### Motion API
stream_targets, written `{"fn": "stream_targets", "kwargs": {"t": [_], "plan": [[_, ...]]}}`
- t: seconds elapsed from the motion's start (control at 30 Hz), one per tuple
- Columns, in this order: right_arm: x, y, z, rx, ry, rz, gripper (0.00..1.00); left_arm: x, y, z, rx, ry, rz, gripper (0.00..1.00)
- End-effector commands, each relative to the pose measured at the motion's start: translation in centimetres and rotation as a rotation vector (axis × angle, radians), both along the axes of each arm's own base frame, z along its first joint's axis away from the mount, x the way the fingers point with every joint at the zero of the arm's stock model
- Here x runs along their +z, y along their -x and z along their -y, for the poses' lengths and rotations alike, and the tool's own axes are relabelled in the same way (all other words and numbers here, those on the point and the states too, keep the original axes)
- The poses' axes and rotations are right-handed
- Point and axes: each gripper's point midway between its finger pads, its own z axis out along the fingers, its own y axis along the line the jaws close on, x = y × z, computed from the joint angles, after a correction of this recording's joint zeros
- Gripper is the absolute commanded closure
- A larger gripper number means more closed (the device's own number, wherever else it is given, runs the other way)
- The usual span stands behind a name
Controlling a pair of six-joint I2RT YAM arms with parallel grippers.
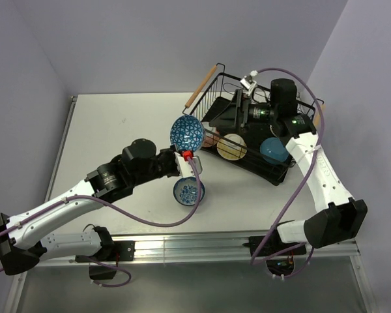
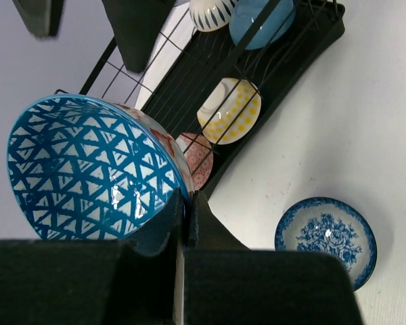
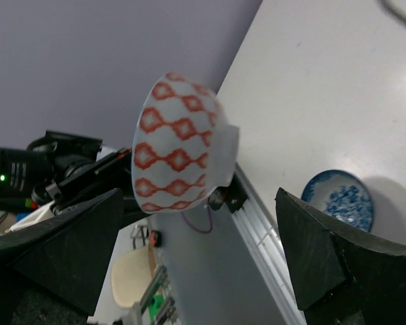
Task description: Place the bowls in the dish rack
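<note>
My left gripper (image 1: pixel 186 152) is shut on the rim of a bowl with blue triangles inside (image 1: pixel 186 132) and red diamonds outside (image 3: pixel 179 152), held tilted in the air just left of the dish rack (image 1: pixel 283 171). In the left wrist view the black fingers (image 2: pixel 203 223) pinch that rim (image 2: pixel 88 179) beside the rack (image 2: pixel 304 47). My right gripper (image 1: pixel 216 117) hangs open over the rack, nothing between its fingers (image 3: pixel 338 257). A blue floral bowl (image 1: pixel 189 191) sits on the table (image 2: pixel 327 237) below the held one.
Inside the rack stand a yellow dotted bowl (image 2: pixel 230 110), a pink one (image 2: pixel 197 157), a plain blue one (image 2: pixel 257 20) and a striped one (image 2: pixel 213 12). A wooden rod handle (image 1: pixel 201 87) sticks out at the rack's far left. Walls close the table's back and right.
</note>
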Motion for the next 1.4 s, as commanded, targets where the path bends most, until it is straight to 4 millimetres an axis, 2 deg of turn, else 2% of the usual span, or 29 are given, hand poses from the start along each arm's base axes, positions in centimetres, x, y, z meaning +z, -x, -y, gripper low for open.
{"fn": "stream_targets", "kwargs": {"t": [0.0,0.2,0.4,0.57,0.7,0.83,0.97,1.03,1.13,1.17,1.2,1.27,1.3,1.37], "plan": [[1.0,1.9,-2.1,0.066,-0.04,0.022,0.0,5.0,-0.1,0.5,0.003,0.167,0.063,1.0],[0.7,3.1,-4.1,0.122,-0.059,-0.001,0.0,5.0,0.2,0.8,-0.007,0.194,0.046,1.0],[0.3,3.2,-5.1,0.14,-0.07,-0.026,0.0,5.6,0.7,0.7,-0.024,0.226,0.034,1.0],[1.0,3.8,-5.8,0.183,-0.103,-0.008,0.01,5.6,1.0,0.7,-0.026,0.243,0.006,1.0],[0.6,4.1,-6.0,0.199,-0.106,-0.023,0.04,5.8,1.2,0.9,-0.032,0.26,-0.01,1.0],[0.8,4.4,-6.0,0.212,-0.119,-0.038,0.14,5.8,1.0,0.9,-0.024,0.261,-0.006,1.0],[0.2,4.8,-6.0,0.224,-0.122,-0.079,0.18,5.9,0.9,0.9,-0.025,0.259,0.0,1.0],[0.0,5.0,-5.9,0.233,-0.125,-0.1,0.19,5.7,0.9,1.0,-0.027,0.252,0.002,1.0],[-0.2,5.2,-5.9,0.244,-0.127,-0.107,0.12,5.7,1.0,0.9,-0.03,0.251,0.007,1.0],[-0.2,5.2,-5.9,0.246,-0.127,-0.105,0.13,5.7,1.0,1.0,-0.033,0.249,0.003,1.0],[-0.1,5.2,-5.9,0.245,-0.127,-0.103,0.16,5.5,1.0,1.0,-0.033,0.246,0.003,1.0],[-0.2,5.3,-6.0,0.251,-0.131,-0.111,0.28,5.6,1.0,1.0,-0.032,0.246,0.007,1.0],[-0.1,5.2,-6.0,0.253,-0.134,-0.106,0.4,5.6,0.9,1.0,-0.032,0.245,0.008,1.0],[0.1,5.2,-6.0,0.257,-0.137,-0.099,0.55,5.6,0.8,1.0,-0.029,0.244,0.008,1.0]]}}
